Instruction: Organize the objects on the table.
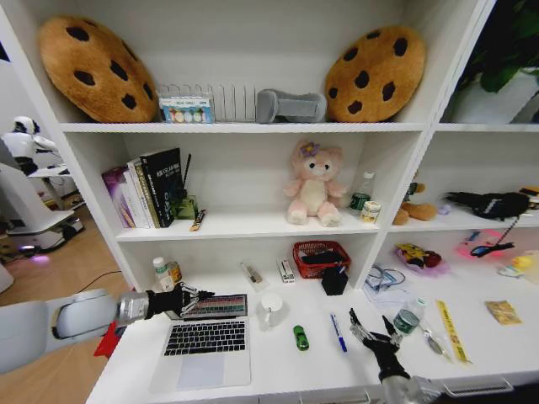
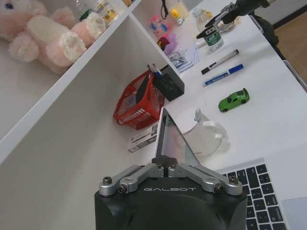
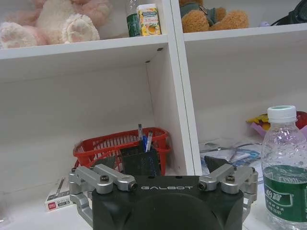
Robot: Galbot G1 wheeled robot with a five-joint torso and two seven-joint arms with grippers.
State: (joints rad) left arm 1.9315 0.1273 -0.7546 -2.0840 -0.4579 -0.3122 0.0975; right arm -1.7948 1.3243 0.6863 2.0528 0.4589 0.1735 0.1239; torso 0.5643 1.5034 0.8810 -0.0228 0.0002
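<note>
While gripped at its lid edge, laptop between left gripper jaws.

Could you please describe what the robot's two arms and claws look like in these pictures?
The left arm is a smooth white shell ending in a silver cuff and a black left claw. The right claw is black too. Up close, each has a black body marked GALBOT and silver linkages with bolts.

The silver metal laptop has a matt brushed shell, matt black plastic keys and a glossy screen. The long white table looks smooth and faintly shiny. The tiny green toy car is glossy plastic. The white mug looks like glazed ceramic.
</note>
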